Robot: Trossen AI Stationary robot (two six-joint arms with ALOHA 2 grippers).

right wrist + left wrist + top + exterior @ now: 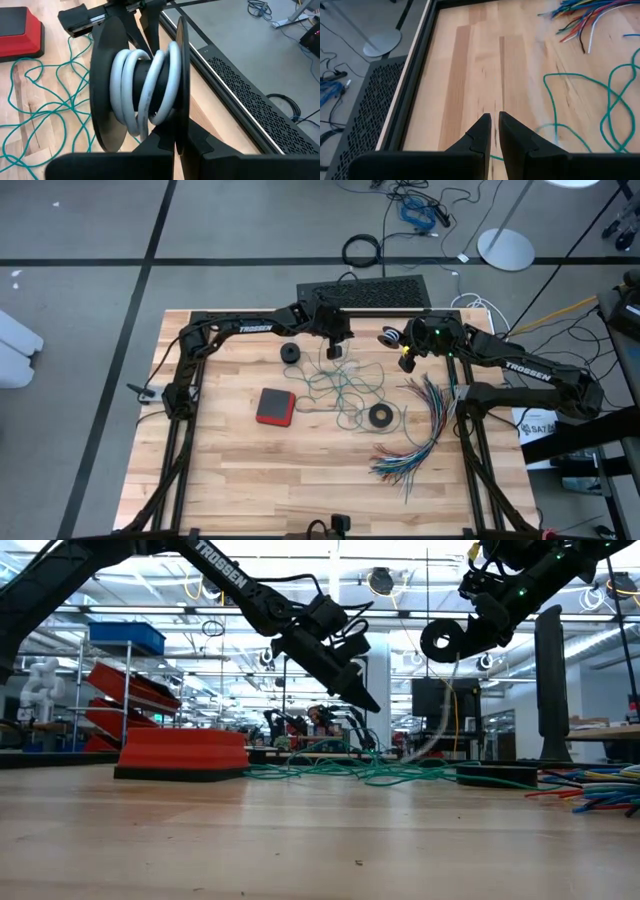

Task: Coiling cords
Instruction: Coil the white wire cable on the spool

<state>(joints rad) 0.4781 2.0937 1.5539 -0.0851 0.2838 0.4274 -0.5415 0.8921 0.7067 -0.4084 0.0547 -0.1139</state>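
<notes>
Right claw: the right gripper (pixel 175 142), upper right of centre in the high view, is clenched on the rim of a flat black plastic spool (pixel 140 80) and holds it clear of the table, probably so cord can be wound on freely.
Spool: two thin dark discs on a dark hub, with several smooth, rounded turns of white cord (pixel 145 85) wrapped between them.
White cord tail: in the low view a pale strand (pixel 440 730) hangs from the raised spool toward the tabletop, so the winding looks unfinished.
Left claw: the left gripper (pixel 494 131), upper centre of the high view, hovers nearly clenched above the boards; it does not pinch the teal strand beneath its tips.
Teal cord: a thin, glossy teal-green cord (pixel 345 385) lies in loose tangled loops at the table's centre, not yet coiled.
Surroundings: a red square pad with a black base (pixel 275 406) sits left of the loops; a pale, striped wooden tabletop (pixel 230 470) carries everything.
</notes>
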